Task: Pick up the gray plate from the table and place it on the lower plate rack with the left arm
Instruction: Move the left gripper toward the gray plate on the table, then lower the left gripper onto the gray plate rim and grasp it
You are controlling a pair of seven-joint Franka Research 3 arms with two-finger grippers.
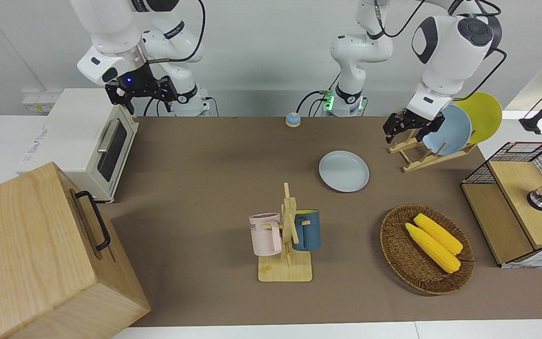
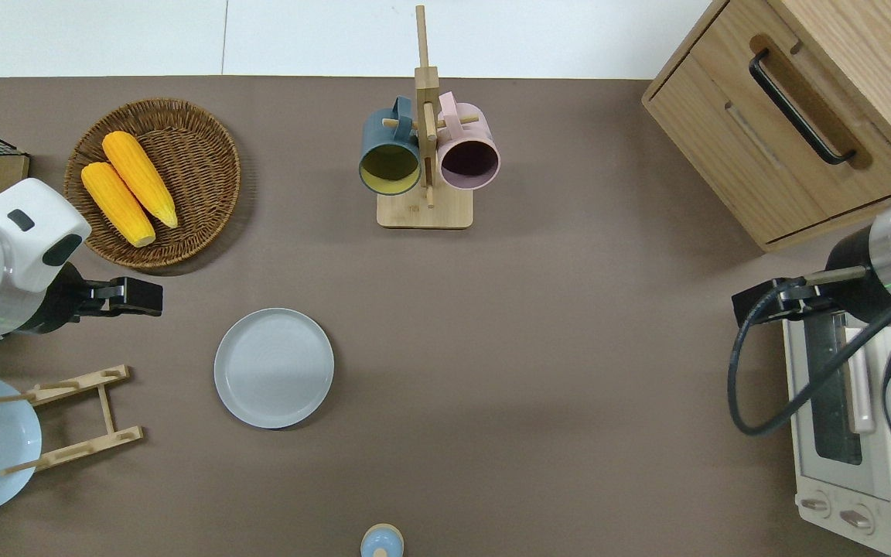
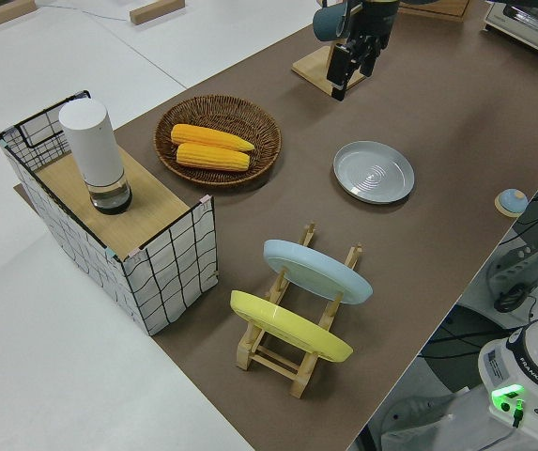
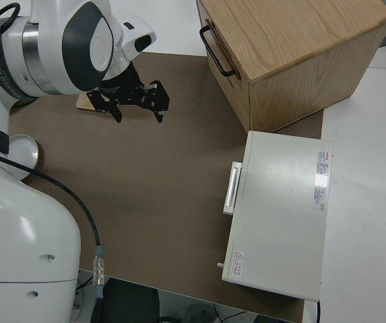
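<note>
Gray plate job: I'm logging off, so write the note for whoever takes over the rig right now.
Left gripper: empty, jaws open, up in the air over bare matting between the wicker basket and the round pale-gray plate.
Right gripper: parked, jaws open, holding nothing.
The gray plate lies flat on the brown-matted table, untouched.
The small light-wood plate rack stands beside it, toward the left arm's end. The light-blue plate and yellow plate fill its slots farther from the gray plate; the slots nearer the gray plate are free.
Done: nothing yet.
Left: grasp the plate, lift it, set it in a free slot.

Front and overhead cameras face oppositely, sharing the table (image 1: 214, 155).
</note>
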